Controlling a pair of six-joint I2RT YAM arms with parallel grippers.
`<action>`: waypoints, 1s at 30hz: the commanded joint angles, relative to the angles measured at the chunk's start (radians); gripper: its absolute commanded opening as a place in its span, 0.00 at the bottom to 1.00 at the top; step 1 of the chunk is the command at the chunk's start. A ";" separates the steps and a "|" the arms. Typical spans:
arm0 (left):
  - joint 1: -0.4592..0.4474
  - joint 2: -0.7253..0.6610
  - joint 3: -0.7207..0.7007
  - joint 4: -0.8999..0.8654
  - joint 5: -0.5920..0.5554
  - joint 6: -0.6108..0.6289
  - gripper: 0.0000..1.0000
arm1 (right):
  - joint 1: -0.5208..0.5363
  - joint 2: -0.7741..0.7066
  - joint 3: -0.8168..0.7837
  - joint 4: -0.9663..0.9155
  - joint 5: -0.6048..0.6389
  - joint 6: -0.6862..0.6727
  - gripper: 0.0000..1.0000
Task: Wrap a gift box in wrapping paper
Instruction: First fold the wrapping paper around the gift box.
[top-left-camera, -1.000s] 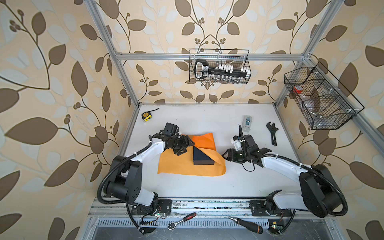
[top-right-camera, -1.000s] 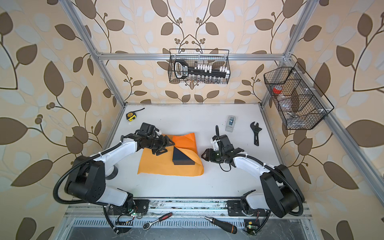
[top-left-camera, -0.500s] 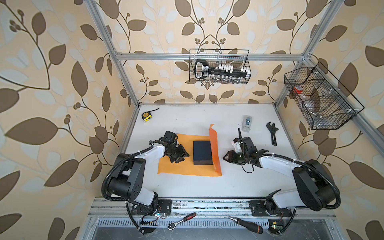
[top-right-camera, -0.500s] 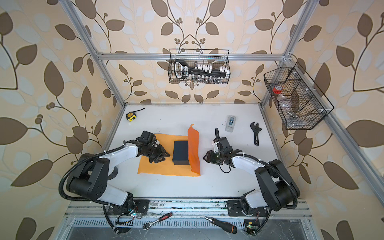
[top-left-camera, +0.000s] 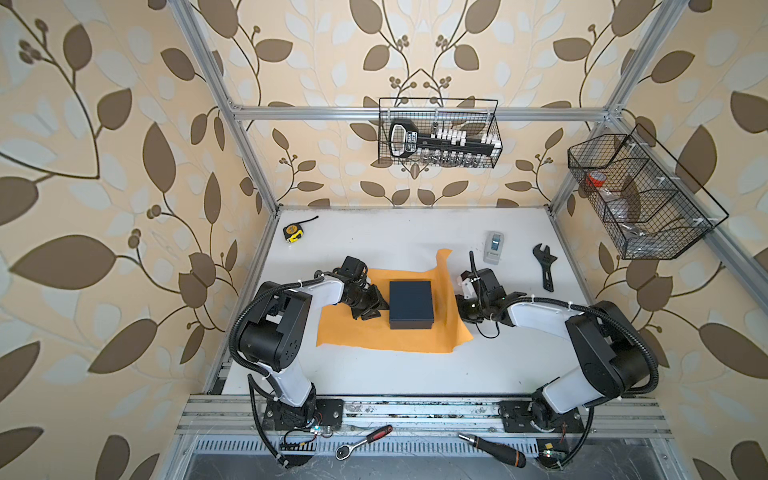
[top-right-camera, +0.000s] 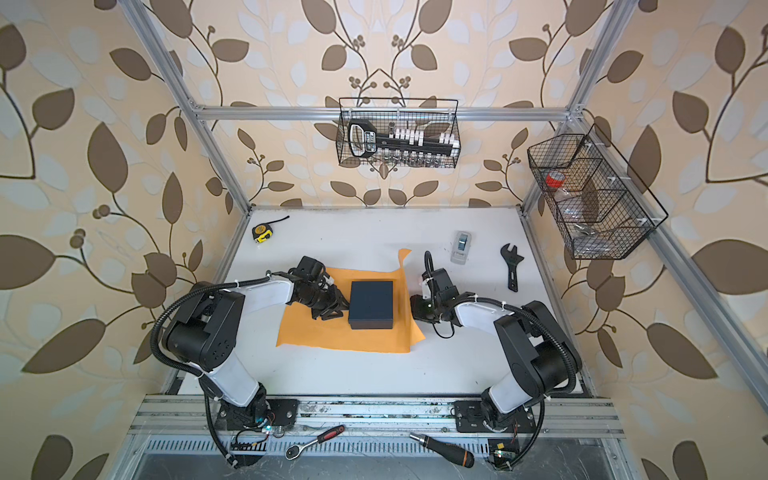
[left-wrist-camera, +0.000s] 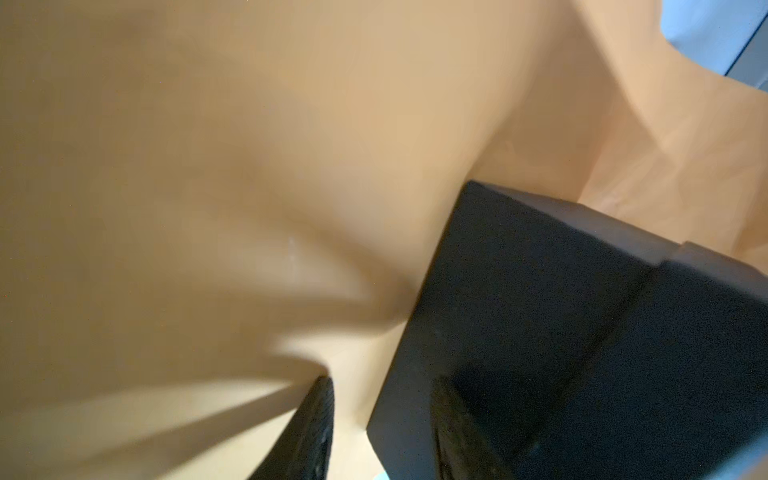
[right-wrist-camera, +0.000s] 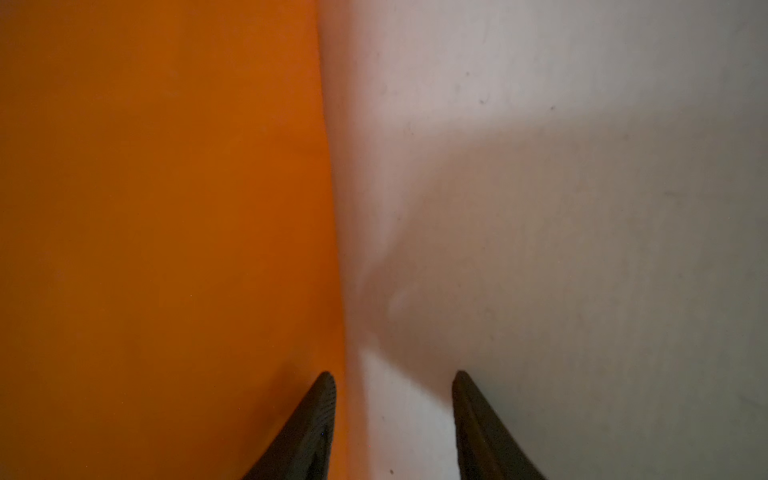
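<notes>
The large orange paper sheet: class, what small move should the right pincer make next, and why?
Probably close the right pincer on the raised edge of the large orange paper sheet. In the right wrist view that edge runs between its open jaws; in both top views it stands up beside the small matte black cardboard box, whose top is uncovered. Gripped, it could fold over.

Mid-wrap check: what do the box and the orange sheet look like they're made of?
The box looks like cardboard, matte black: flat faces, crisp edges, no glare, a stepped seam in the left wrist view. The sheet looks like thin paper, matte orange: one side stands curled up beside the box, with faint creases.
</notes>
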 joint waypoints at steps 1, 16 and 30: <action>-0.022 0.020 0.031 0.061 0.069 0.011 0.43 | 0.012 -0.026 0.043 -0.061 0.003 -0.014 0.47; -0.043 0.071 0.079 0.090 0.107 0.003 0.45 | 0.036 -0.164 0.074 -0.156 0.069 -0.001 0.47; -0.045 0.059 0.062 0.070 0.082 0.000 0.45 | 0.054 -0.218 0.056 -0.165 0.039 0.031 0.56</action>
